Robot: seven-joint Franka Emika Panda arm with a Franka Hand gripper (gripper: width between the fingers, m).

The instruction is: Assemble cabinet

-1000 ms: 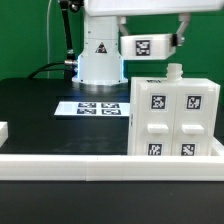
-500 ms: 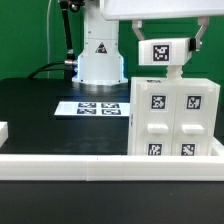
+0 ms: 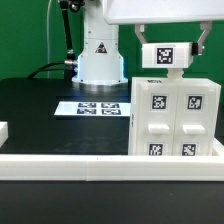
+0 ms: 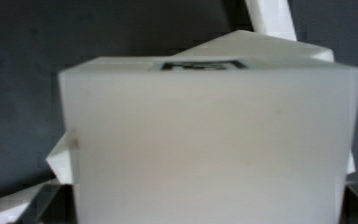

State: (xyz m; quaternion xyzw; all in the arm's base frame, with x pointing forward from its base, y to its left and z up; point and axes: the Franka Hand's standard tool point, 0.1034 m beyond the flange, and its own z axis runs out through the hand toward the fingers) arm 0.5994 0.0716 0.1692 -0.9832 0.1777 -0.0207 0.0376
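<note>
**A:** Where's the cabinet [image 3: 173, 120]?

**B:** Just behind the white front rail [image 3: 70, 160], at the exterior view's right. It stands upright with two tagged panels facing the camera. The gripper [image 3: 168, 58] hangs right above it, pinching a small tagged panel [image 3: 165, 56] between its fingers.

**A:** Seated yet?

**B:** Hard to tell, since the wrist view is nearly all white block. I'd bring it straight down, level and square to the top, and release only once it sits flush.

**A:** Anything in the way?

**B:** No. The marker board [image 3: 98, 107] lies well apart on the black table [image 3: 35, 105], and the robot base [image 3: 100, 55] is behind it.
</note>
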